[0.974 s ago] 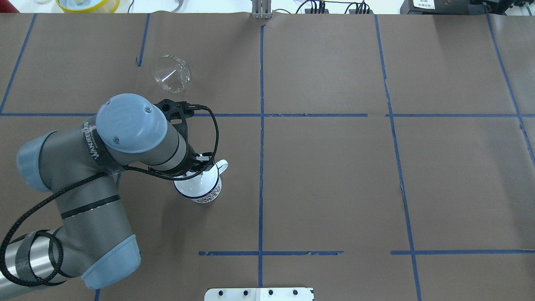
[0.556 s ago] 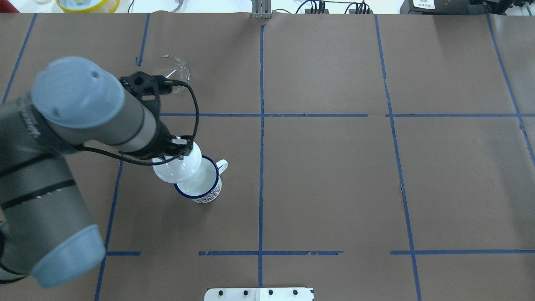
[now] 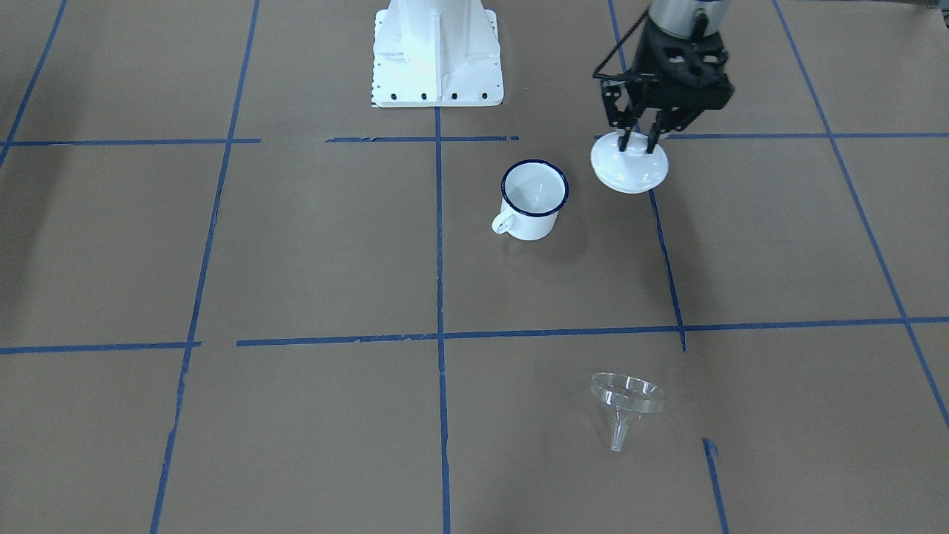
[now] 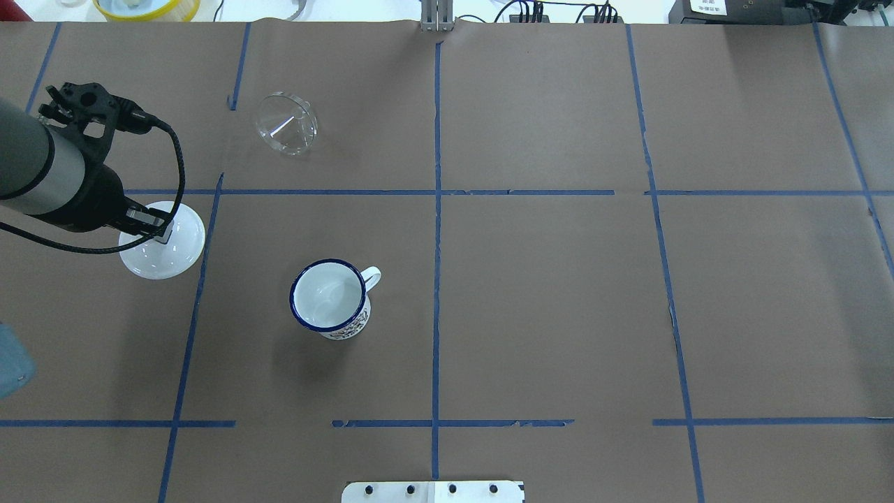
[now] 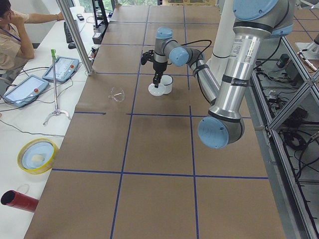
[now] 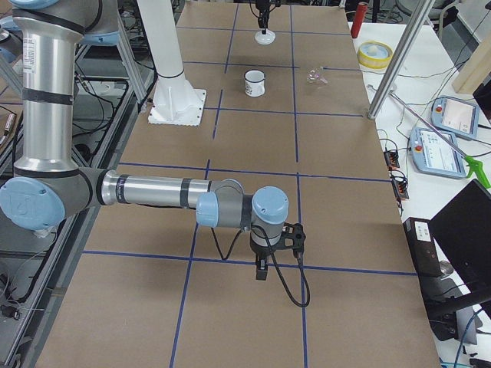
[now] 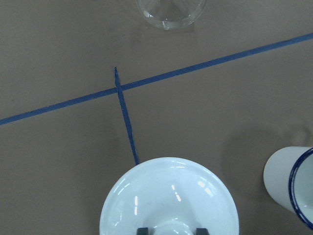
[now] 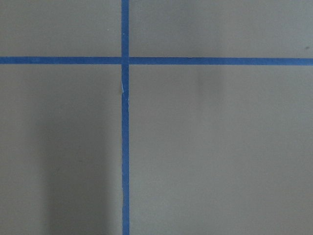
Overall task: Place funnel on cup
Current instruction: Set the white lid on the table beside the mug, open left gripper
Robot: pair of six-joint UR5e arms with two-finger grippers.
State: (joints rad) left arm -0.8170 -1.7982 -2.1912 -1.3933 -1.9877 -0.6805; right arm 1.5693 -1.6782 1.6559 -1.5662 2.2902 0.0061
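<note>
I work over a table (image 4: 559,314) covered in brown paper and divided into squares by blue tape lines (image 4: 436,279). The exterior left view shows a white bench beside it, with teach pendants (image 5: 22,89) and a seated person (image 5: 12,35).

The left gripper (image 3: 641,142) is clamped on the knob of a round white lid (image 3: 629,170), apart from the cup. The lid is held clear of the paper. The right gripper (image 6: 261,271) appears only in the exterior right view, empty, and I cannot tell whether it is open or closed.

From left to right, the overhead view shows the lid, the funnel (image 4: 286,124) lying on its side, and the cup (image 4: 330,297) upright and uncovered, well apart from the funnel. The left wrist view shows two fingertips (image 7: 142,230) flanking the knob.
</note>
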